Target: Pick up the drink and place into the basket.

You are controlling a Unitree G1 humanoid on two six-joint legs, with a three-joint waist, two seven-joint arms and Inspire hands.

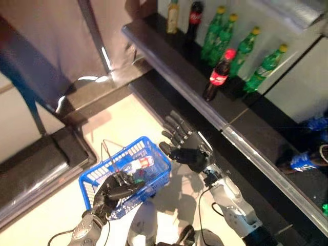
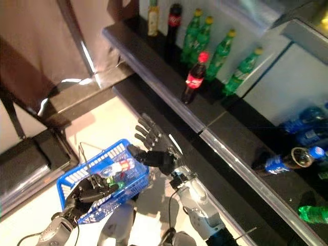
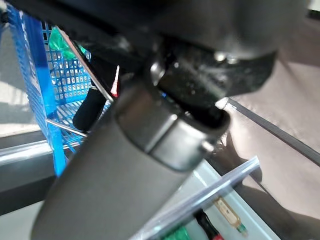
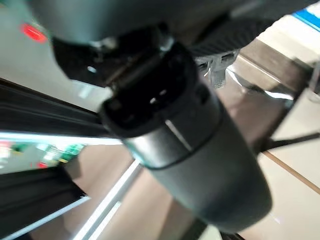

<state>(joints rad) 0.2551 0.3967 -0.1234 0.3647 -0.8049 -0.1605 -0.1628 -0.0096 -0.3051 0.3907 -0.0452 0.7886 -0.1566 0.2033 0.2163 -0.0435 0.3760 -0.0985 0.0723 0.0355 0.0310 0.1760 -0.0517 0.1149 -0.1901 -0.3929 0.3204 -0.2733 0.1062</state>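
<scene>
Basket [image 1: 134, 154], blue plastic mesh with wire handles, sat lowest in the head views, over pale floor [image 1: 123, 115]. The left hand [image 1: 114, 190] was at its near rim, fingers curled round the rim or handle wire, holding it. Inside lay a bottle [image 1: 139, 164] with a white and red label on its side, plus something green next to it; I could not tell what the green item was. The left wrist view showed blue mesh [image 3: 30, 75] and a dark object inside it, otherwise blocked by the arm.

Just beside the basket, on its far right side, the right hand [image 1: 185, 148] was spread wide, fingers straight and fanned upward, palm toward the basket, holding nothing. Its wrist view showed none of its fingers.

Beyond the hand ran a dark shelf [image 1: 169, 56] with a pale front edge. A cola bottle [image 1: 218, 75] with a red cap stood upright near that edge, well apart from the hand. Behind it stood a row of green bottles [image 1: 221, 34] with yellow caps, tilted against a pale wall. Further along were another dark cola bottle [image 1: 193, 19] and a pale yellowish bottle [image 1: 172, 17]. On the same level to the right stood a bottle with a blue label [image 2: 287, 160].
</scene>
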